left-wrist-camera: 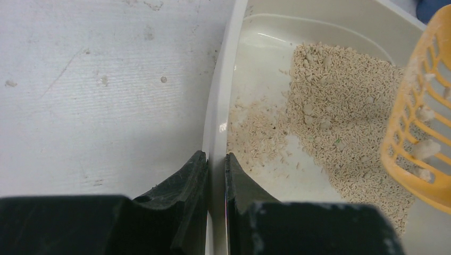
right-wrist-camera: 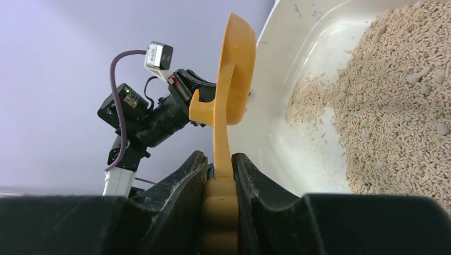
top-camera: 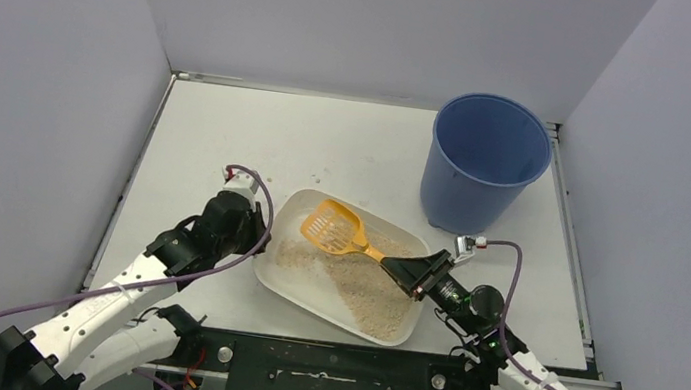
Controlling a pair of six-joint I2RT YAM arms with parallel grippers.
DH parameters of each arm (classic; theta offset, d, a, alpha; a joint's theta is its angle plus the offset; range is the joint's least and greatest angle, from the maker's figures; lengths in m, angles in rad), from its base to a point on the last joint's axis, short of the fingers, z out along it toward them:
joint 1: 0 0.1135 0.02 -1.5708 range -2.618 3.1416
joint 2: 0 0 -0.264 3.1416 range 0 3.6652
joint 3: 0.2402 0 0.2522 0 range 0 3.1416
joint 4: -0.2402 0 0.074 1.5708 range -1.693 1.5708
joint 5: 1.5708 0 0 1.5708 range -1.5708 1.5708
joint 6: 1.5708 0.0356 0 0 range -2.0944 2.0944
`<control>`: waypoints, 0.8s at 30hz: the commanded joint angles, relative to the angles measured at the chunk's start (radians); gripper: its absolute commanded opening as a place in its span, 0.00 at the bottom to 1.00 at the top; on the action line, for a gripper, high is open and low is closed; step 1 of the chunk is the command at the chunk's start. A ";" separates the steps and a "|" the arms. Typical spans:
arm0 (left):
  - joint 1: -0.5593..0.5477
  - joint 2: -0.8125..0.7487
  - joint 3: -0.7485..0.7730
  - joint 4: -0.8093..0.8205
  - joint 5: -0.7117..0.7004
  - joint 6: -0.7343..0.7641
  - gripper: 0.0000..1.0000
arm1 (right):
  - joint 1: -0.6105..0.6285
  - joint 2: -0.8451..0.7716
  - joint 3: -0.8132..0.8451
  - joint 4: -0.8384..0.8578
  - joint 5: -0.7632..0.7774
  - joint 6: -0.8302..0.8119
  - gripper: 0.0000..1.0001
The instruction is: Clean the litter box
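The left gripper (left-wrist-camera: 215,159) pinches the left rim of the litter box (top-camera: 307,301), near and middle; the right gripper (right-wrist-camera: 219,164) grips the orange scoop (top-camera: 332,227) over it, with the blue bucket (top-camera: 482,163) far and right.

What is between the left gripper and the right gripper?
The litter box, holding beige litter, with the orange scoop over it; the top external view shows it.

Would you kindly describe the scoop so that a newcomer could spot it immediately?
On the white table, front-left of the tall blue bucket, lies the off-white litter box. Over its litter the right gripper holds a scoop by its handle. It alone is orange and slotted.
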 commanded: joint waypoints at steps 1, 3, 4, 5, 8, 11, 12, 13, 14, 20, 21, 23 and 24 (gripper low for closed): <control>0.001 0.011 -0.028 0.096 0.032 -0.084 0.00 | -0.015 -0.018 0.000 0.027 -0.078 -0.008 0.00; 0.001 0.018 -0.050 0.104 0.039 -0.099 0.04 | -0.021 -0.045 0.046 -0.162 -0.054 -0.054 0.00; 0.001 0.024 -0.058 0.108 0.044 -0.105 0.06 | -0.022 -0.073 0.039 -0.169 -0.029 -0.045 0.00; 0.001 0.032 -0.065 0.108 0.050 -0.111 0.09 | -0.021 -0.096 0.013 -0.112 -0.015 -0.015 0.00; 0.000 0.063 -0.074 0.103 0.066 -0.122 0.17 | -0.027 -0.090 -0.022 0.009 -0.080 0.029 0.00; 0.000 0.094 -0.082 0.099 0.077 -0.130 0.29 | -0.031 -0.125 0.026 -0.151 -0.037 -0.023 0.00; 0.000 0.102 -0.081 0.098 0.081 -0.132 0.34 | -0.031 -0.135 0.006 -0.086 -0.047 0.004 0.00; -0.001 0.109 -0.077 0.093 0.085 -0.132 0.39 | -0.031 -0.135 -0.014 -0.023 -0.064 0.029 0.00; -0.001 0.115 -0.073 0.087 0.083 -0.131 0.42 | -0.033 -0.135 -0.006 -0.033 -0.071 0.029 0.00; 0.001 0.104 -0.024 0.038 0.074 -0.122 0.57 | -0.033 -0.175 0.017 -0.090 -0.055 0.012 0.00; 0.002 0.100 -0.009 0.026 0.066 -0.115 0.59 | -0.033 -0.177 0.025 -0.099 -0.057 0.007 0.00; 0.001 0.094 0.024 -0.001 0.049 -0.095 0.63 | -0.032 -0.180 0.044 -0.122 -0.053 -0.009 0.00; 0.001 0.091 0.040 -0.016 0.037 -0.084 0.66 | -0.033 -0.180 0.052 -0.125 -0.049 -0.012 0.00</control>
